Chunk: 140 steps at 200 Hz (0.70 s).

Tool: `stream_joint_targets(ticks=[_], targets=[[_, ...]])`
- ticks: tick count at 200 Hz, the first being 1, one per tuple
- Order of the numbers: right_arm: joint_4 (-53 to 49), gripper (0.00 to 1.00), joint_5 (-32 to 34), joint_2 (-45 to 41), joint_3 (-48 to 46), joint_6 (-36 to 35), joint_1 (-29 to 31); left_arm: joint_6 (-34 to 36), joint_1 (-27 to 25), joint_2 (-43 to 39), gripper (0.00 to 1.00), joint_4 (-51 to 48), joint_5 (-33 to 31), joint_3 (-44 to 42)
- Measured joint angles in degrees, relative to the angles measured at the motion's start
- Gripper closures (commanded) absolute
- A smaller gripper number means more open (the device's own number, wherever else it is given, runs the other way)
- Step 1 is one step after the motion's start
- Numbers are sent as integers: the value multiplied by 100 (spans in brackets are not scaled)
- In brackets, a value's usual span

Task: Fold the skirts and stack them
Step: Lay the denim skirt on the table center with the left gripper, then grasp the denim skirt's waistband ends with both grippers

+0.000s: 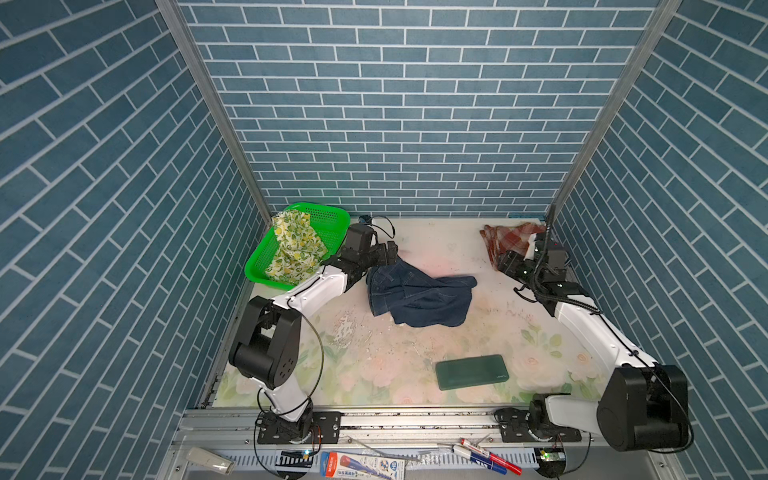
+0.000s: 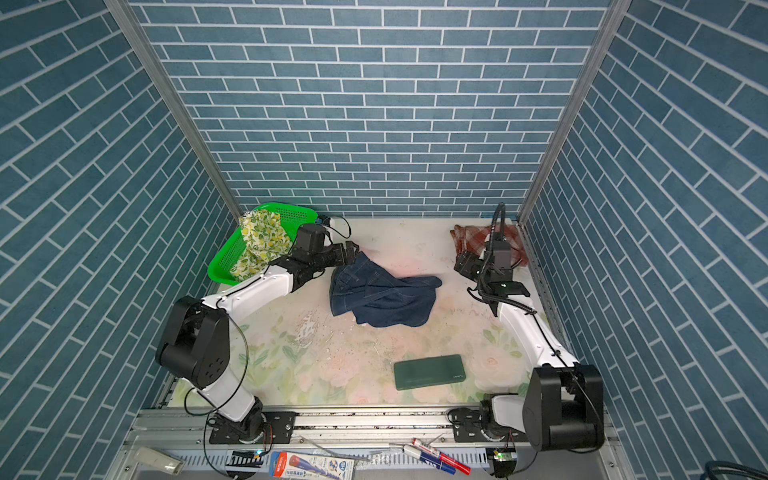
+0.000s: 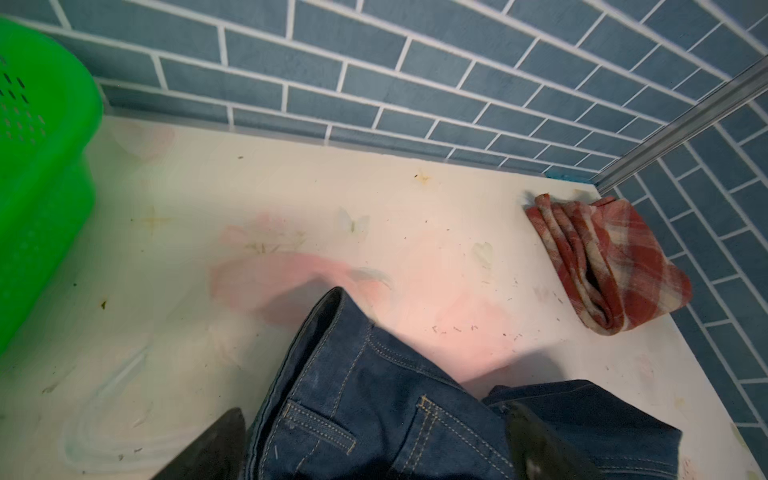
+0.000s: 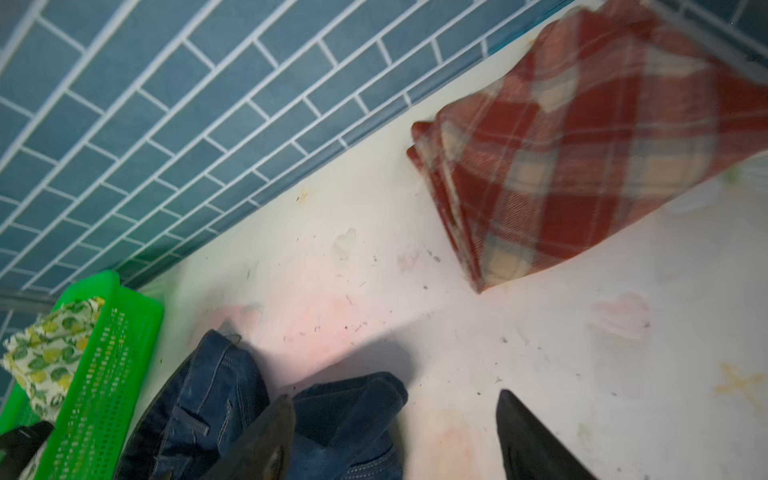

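Blue brick-pattern walls box in a floral counter point(image 1: 436, 245) with the three skirts spread across it. At far left the lemon skirt point(image 1: 295, 249) spills over the rim of the green basket point(image 1: 332, 220), unfolded and apparently waiting its turn. Just beside the basket, the left gripper point(image 1: 390, 253) hovers above the far-left corner of the denim skirt point(image 1: 419, 297). In the left wrist view its fingers point(image 3: 216, 444) stand wide apart with the waistband lying loose between them, so it is released, hovering above the cloth rather than pinching it. The denim lies rumpled mid-counter. It is probably the piece in hand and needs spreading flat before any fold. Nearer the front, a dark green slab point(image 1: 471, 372) lies apart from everything. The right gripper point(image 1: 505, 262) hovers between the denim and the plaid skirt point(image 1: 509, 235), jaws parted and nothing in them. The plaid lies folded in the far right corner, likely the base of the stack.
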Motion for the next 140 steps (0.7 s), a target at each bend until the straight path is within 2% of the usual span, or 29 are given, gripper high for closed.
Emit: stream_joint_targets(ticks=[29,62,111,140], targets=[[-20,24,24,365,13,-98,275,140,-372,-450,3,-142,-367,0],[-83,24,68,463,13,-149,407,-33,-748,-800,3,-675,-841,-173],[-160,24,114,463,15,-153,511,-887,-984,-1954,4,-1582,-1217,-1464],[-190,24,177,463,15,-153,562,-1550,-979,-2835,4,-1709,-1233,-2216]])
